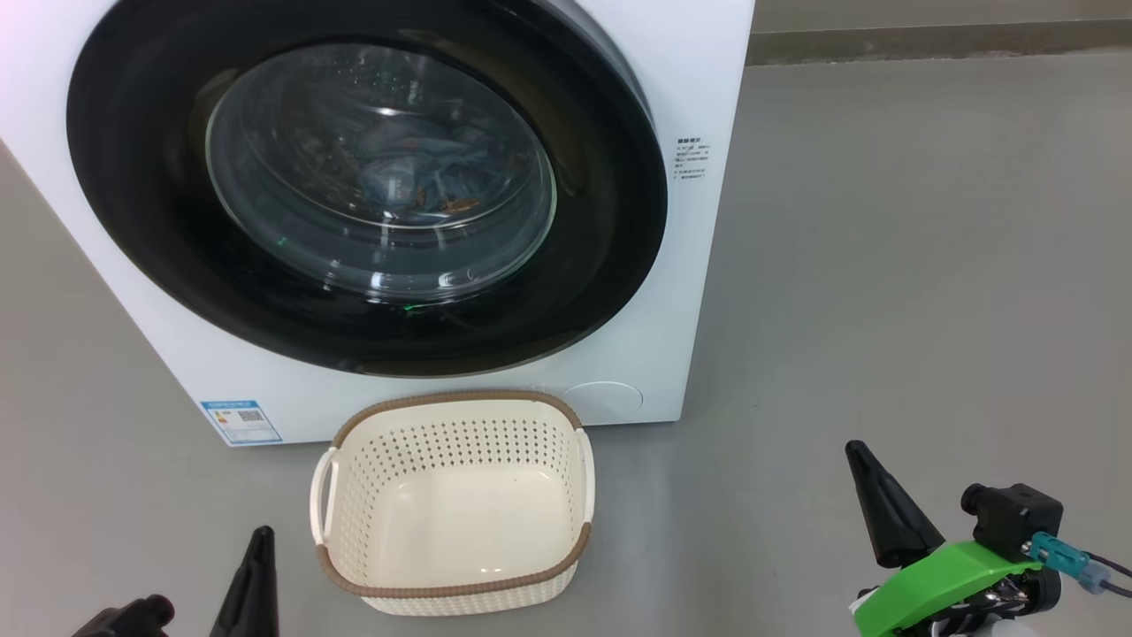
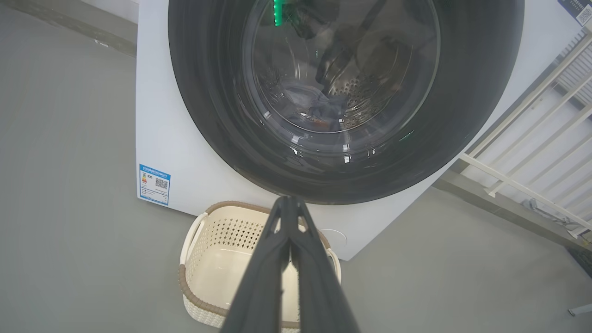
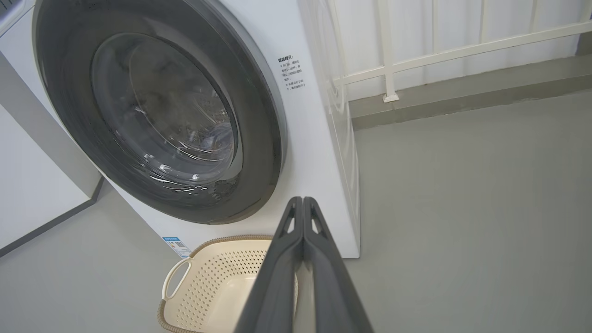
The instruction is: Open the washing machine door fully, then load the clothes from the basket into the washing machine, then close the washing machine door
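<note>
Left gripper [image 1: 256,544], fingers pressed together on nothing, sits low, just left of the basket [image 1: 453,400]. Behind the basket, the washer [image 1: 707,80] door [image 1: 124,177] is closed with the clothes [image 1: 416,177] behind its glass. The left wrist view adds drum holes [image 2: 356,88]. Right gripper [image 1: 858,456] is likewise pinched empty, and its wrist view adds a railing [image 3: 416,58].

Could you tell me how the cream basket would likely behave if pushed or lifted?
The basket is empty, thin perforated plastic, so probably light. Low and wide on the smooth grey floor, it would likely slide rather than tip. It may flex when pinched; the side handle looks firmer.
</note>
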